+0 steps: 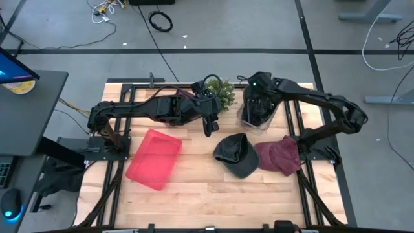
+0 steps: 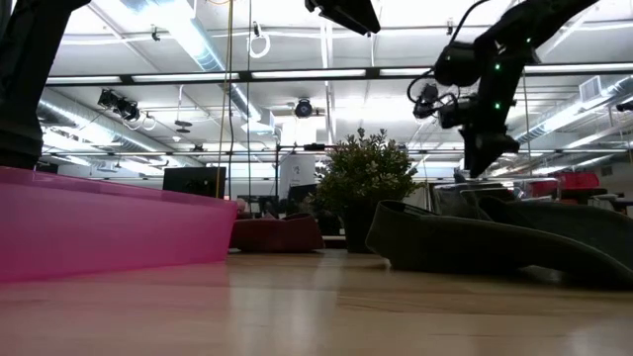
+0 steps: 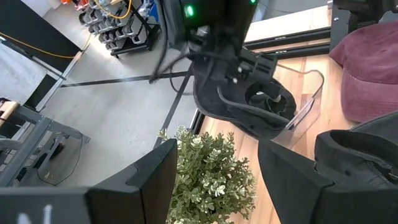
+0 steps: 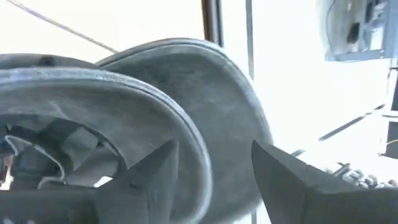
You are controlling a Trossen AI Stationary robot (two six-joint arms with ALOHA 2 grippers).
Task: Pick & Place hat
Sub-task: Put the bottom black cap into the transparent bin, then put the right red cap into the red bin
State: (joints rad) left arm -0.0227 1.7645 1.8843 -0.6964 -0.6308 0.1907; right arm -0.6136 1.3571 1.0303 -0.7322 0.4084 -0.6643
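Three of the hats to track: a dark hat [image 3: 249,102] sits inside the clear bin [image 3: 311,99] at the back of the tabletop [image 1: 194,188], while a grey cap [image 1: 236,154] and a maroon hat [image 1: 281,155] lie touching each other in front of the bin. The right gripper [image 1: 260,107] hangs directly over the bin. Its jaws stand apart around the dark hat's curved brim, and in the right wrist view nothing looks clamped. The left gripper [image 1: 208,123] waits beside the potted plant [image 1: 222,94], jaws wide and empty, with the pink tray [image 1: 153,158] well off toward its own side. The step in hand reads as the placing of the dark hat in the bin, or a hold on it there; the pictures don't settle which. If you're letting go, leave the jaws spread and lift straight up so a finger doesn't snag the brim or drag the bin. If you're gripping, close on the brim edge only, not the bin wall. For the next hat, the grey cap is nearer the bin, so come down on its brim and keep clear of the maroon hat touching it.
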